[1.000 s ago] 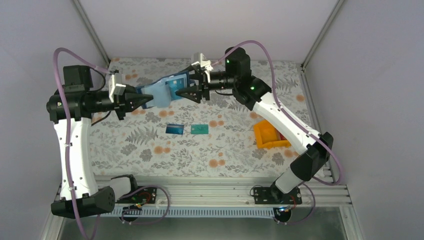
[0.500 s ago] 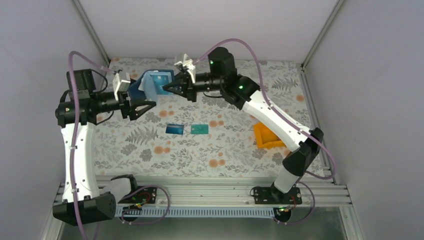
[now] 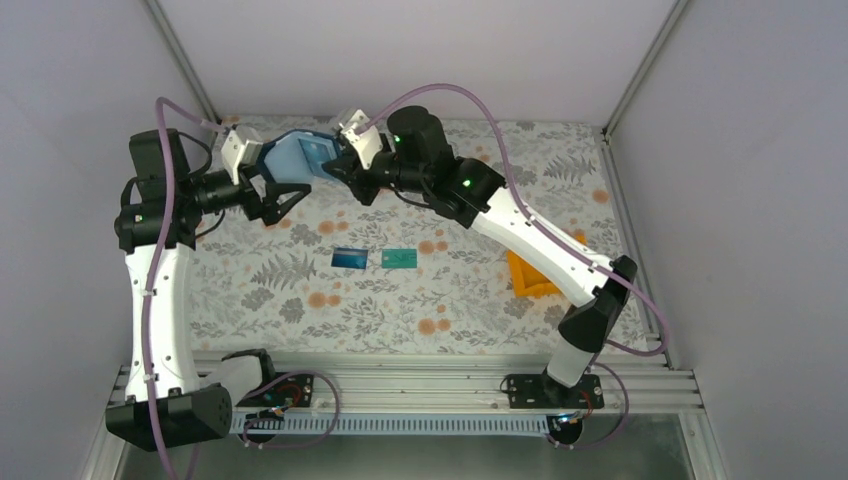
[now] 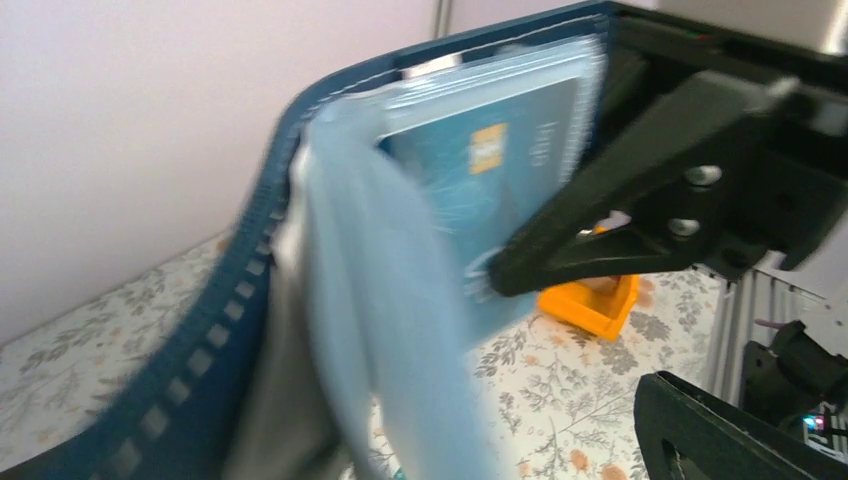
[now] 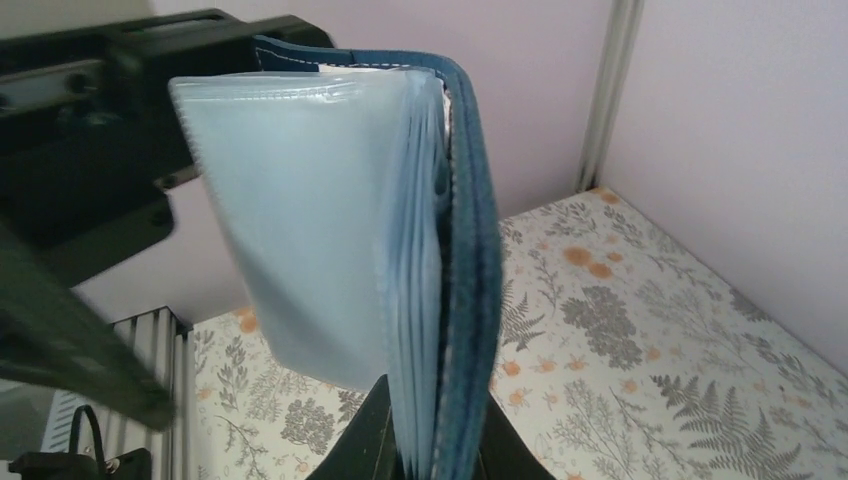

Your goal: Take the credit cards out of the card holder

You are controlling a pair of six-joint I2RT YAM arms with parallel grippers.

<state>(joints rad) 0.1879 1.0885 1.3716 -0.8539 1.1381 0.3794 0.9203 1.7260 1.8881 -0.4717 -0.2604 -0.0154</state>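
**A:** Right hand is pinching the flat navy card holder by one edge, hoisting it above the floral surface so the pockets fan out.

**B:** Left hand is hanging spread beside it, likely lining up for the card holder itself.

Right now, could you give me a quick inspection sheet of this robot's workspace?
Surface: flowery tablecloth, lying flat.
Job's things: card holder held up in the air, hanging open, with a tucked blue card inside; a loose blue card and a green card on the cloth.
Clutter: orange bin at the right.
Tools: right tool shut on the card holder; left tool open beside it.
Cables: purple cables loop over both arms.
Surroundings: pale walls; metal rail at the near edge.
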